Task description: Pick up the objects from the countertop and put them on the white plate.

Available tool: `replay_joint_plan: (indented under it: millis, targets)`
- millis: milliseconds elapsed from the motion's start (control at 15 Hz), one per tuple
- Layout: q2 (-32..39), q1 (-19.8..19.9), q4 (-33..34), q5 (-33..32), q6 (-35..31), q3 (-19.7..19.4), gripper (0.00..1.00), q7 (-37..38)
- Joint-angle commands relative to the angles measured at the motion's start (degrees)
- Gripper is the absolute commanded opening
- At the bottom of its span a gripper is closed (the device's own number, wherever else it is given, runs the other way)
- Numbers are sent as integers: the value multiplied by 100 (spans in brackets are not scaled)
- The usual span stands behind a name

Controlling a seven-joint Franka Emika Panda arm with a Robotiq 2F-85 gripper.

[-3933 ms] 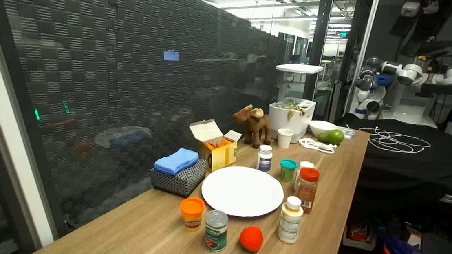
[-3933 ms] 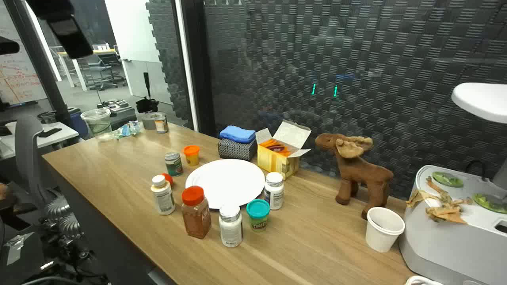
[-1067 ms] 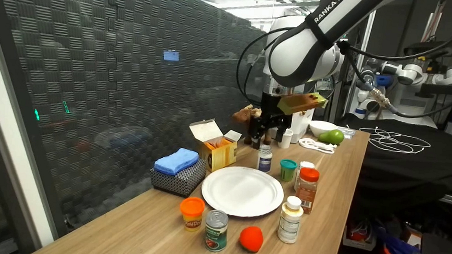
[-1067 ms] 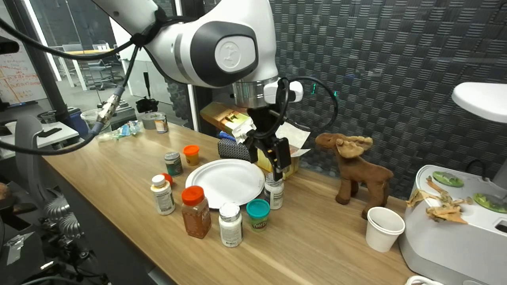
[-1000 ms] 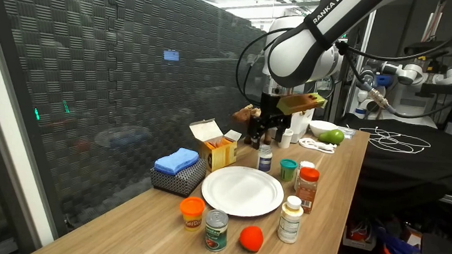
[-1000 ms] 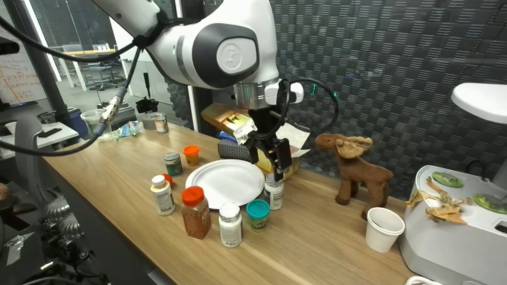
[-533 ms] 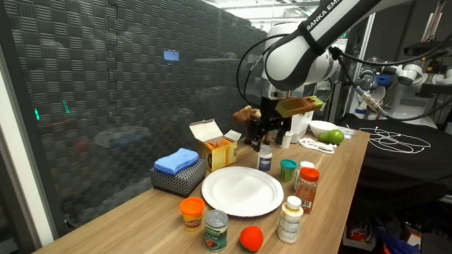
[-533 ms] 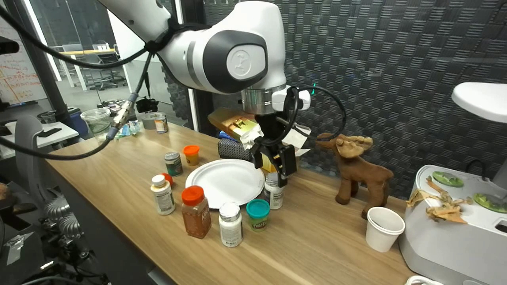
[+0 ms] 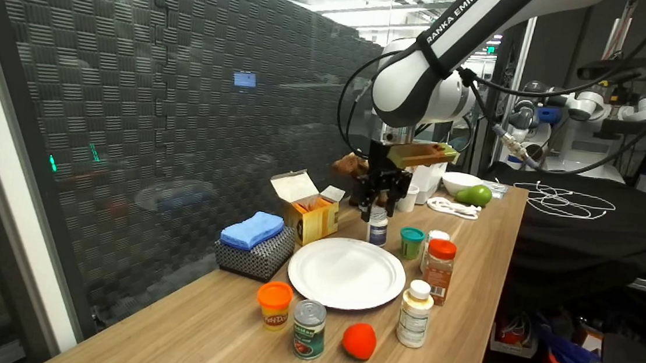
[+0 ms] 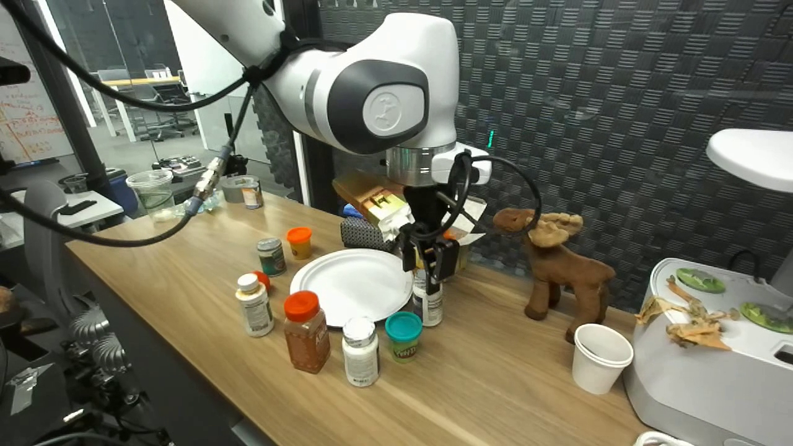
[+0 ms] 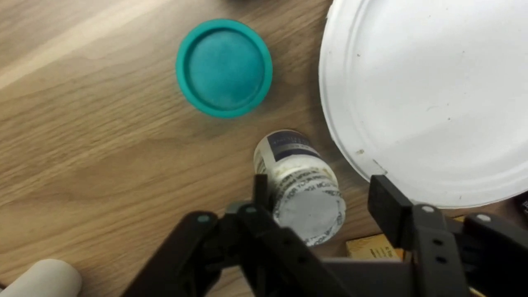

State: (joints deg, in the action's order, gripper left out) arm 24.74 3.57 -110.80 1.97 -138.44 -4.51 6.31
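My gripper point(image 11: 324, 198) straddles the neck of a white bottle with a dark blue label point(image 9: 376, 236). One finger is close to or against the bottle's side; a gap shows before the other finger point(image 11: 392, 210), so it is not gripped. The bottle stands upright beside the white plate point(image 9: 347, 274), which holds nothing. Around the plate on the countertop point(image 9: 198, 340) are a teal-lidded tub point(image 10: 404, 337), a white bottle point(image 10: 360, 353), a red-lidded jar point(image 10: 306, 334), a white-capped bottle point(image 9: 415, 315), an orange-red ball point(image 9: 360, 341), a can point(image 9: 309, 329) and an orange-lidded tub point(image 9: 274, 306).
A yellow carton point(image 9: 314, 219) stands open behind the plate, near a blue cloth point(image 9: 252, 231) on a grey woven box point(image 9: 258, 255). A toy moose point(image 10: 557, 266), paper cups point(image 10: 600, 358) and a white appliance point(image 10: 712, 378) are farther along the counter.
The arm, barely in view at first, has come in over the counter. During the last second the gripper has lowered to the blue-labelled bottle and its jaws have drawn closer together.
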Motion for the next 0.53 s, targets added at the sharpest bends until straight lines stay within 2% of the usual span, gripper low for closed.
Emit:
replay_joint_plan:
  millis: [0, 133, 333, 467]
  targets:
    - [194, 41, 375, 24, 101, 19, 35, -70]
    - [199, -14, 379, -130, 68, -73, 21, 30]
    - [-2, -52, 221, -330, 69, -165, 20, 92]
    - [-383, -90, 16, -399, 121, -186, 20, 142]
